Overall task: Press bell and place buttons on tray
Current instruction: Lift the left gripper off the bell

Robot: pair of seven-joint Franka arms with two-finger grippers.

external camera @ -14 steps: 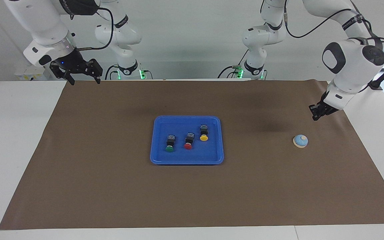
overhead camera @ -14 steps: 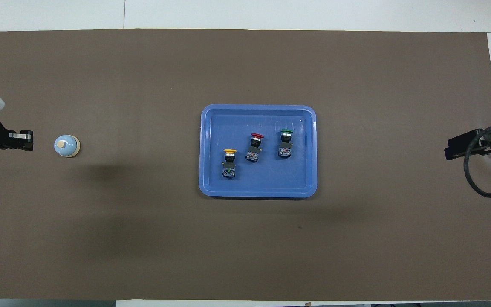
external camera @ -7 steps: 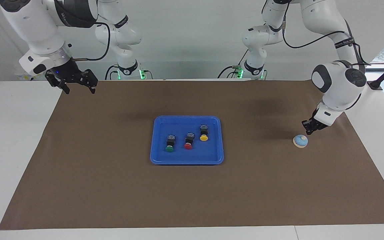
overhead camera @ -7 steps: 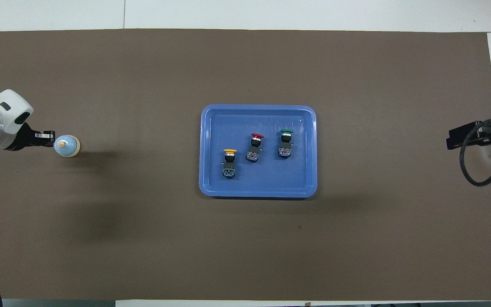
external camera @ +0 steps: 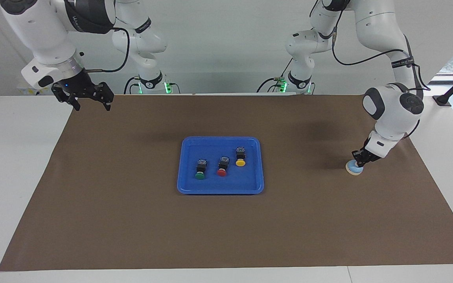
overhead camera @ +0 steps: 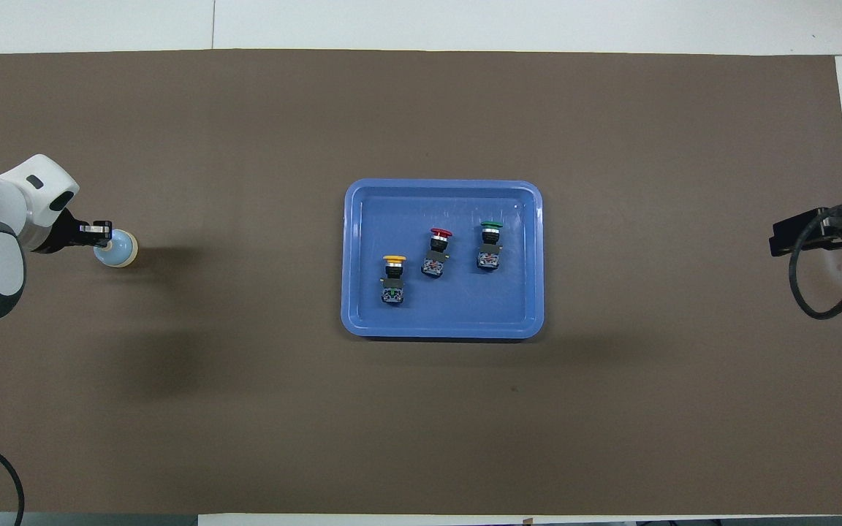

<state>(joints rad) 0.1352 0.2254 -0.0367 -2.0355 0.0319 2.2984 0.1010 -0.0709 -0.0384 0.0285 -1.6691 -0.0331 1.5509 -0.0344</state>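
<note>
Left gripper (external camera: 358,162) clenched, fingertips down on top of the bell (external camera: 354,168) at the left arm's end of the brown mat (external camera: 132,220), right gripper (external camera: 90,101) released, waiting raised over the mat's edge, yellow button (external camera: 240,156), red button (external camera: 222,166), green button (external camera: 200,169) lying on the blue tray (external camera: 195,188) mid-table

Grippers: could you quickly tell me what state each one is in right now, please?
Left gripper: shut, holding nothing, tips down on the bell.
Right gripper: open, empty, waiting in the air.
</note>
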